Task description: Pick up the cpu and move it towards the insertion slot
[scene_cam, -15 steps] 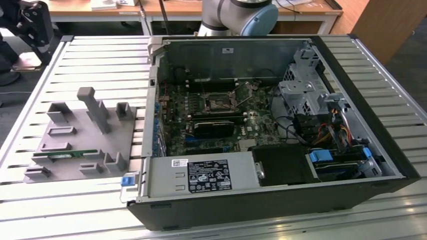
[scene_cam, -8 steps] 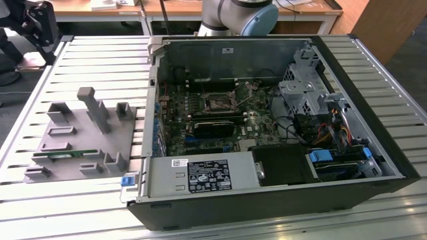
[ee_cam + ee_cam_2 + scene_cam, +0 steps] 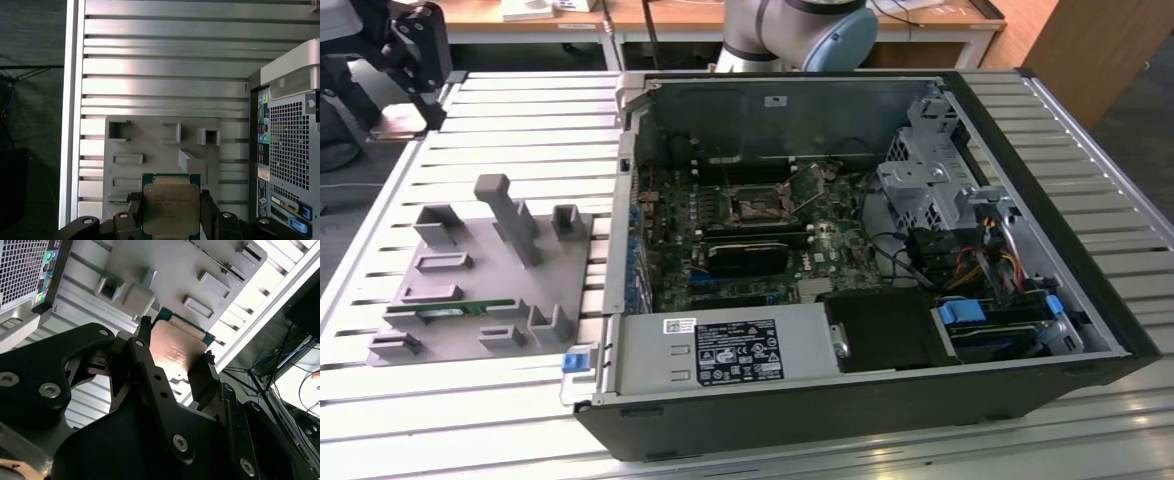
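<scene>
My gripper [image 3: 171, 204] is shut on the cpu [image 3: 171, 210], a flat square chip with a metal top and a green rim, gripped by two opposite edges. In the second wrist view the cpu [image 3: 175, 347] sits between the black fingers [image 3: 145, 327]. In the exterior view the gripper [image 3: 419, 112] hangs at the far left corner of the table, with the cpu [image 3: 398, 124] a pale plate at its tip, well apart from the grey tray [image 3: 487, 285]. The insertion slot [image 3: 758, 205] is a dark square socket on the motherboard inside the open computer case [image 3: 854, 250], far off toward the exterior view's right.
The grey tray [image 3: 160, 150] has raised posts and recesses, and a thin green memory stick [image 3: 447, 310] lies in it. The case wall [image 3: 630, 180] rises between tray and socket. A long black card [image 3: 747, 255], cables and a drive cage [image 3: 927, 190] crowd the socket.
</scene>
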`<state>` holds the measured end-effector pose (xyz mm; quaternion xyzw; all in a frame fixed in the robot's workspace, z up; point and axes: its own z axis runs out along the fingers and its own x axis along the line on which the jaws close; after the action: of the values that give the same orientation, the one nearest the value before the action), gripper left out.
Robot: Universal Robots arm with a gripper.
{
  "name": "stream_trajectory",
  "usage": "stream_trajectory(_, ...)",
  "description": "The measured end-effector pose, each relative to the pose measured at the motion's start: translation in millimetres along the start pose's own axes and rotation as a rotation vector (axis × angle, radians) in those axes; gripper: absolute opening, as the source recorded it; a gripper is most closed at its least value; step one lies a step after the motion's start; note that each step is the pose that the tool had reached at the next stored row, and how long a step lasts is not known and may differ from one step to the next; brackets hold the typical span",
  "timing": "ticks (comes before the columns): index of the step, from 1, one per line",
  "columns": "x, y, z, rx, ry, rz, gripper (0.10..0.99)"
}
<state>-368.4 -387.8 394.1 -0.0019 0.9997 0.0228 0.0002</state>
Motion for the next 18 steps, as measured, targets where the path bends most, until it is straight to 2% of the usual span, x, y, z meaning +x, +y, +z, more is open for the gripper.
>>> stream_trajectory(18,-29.8,2.1,0.1,0.000,0.0000,0.000,0.541)
